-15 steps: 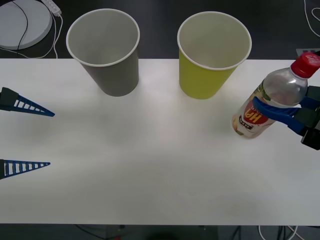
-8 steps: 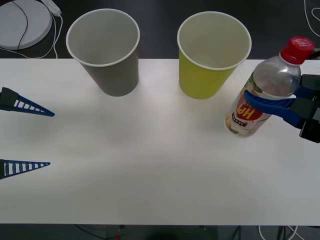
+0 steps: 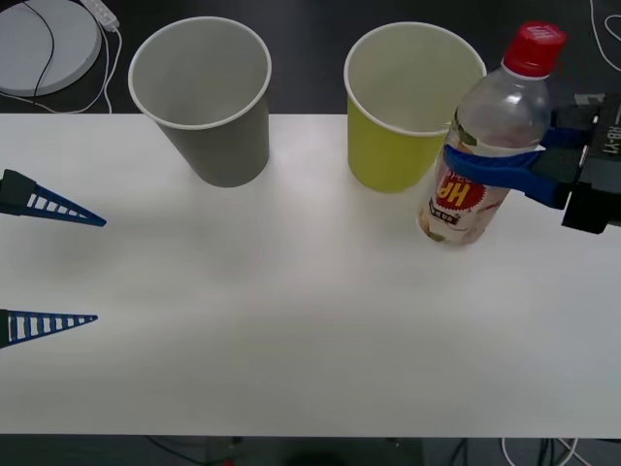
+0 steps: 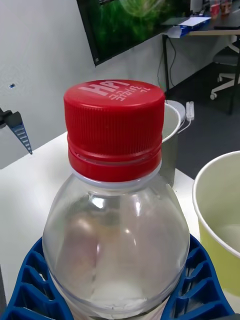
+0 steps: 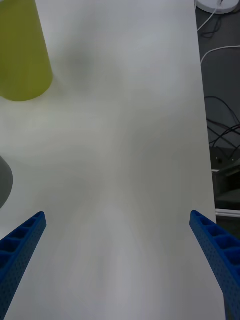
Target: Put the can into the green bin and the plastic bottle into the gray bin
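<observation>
Plastic bottle [image 3: 482, 146] clamped in the right gripper [image 3: 485, 167], upper right of the front view.

Blue fingers wrap its clear body above the orange-red label; it tilts, red cap up, just beside the green bin [image 3: 412, 102]. Gray bin [image 3: 205, 97] stands upper left on the white table [image 3: 291, 320]. Left gripper [image 3: 92, 269] waits at the left edge, fingers spread wide, holding nothing.

Plastic bottle [image 3: 480, 146] red cap [image 4: 114, 127] embossed "HPI"; label [image 3: 460, 199] reads "HP".
</observation>
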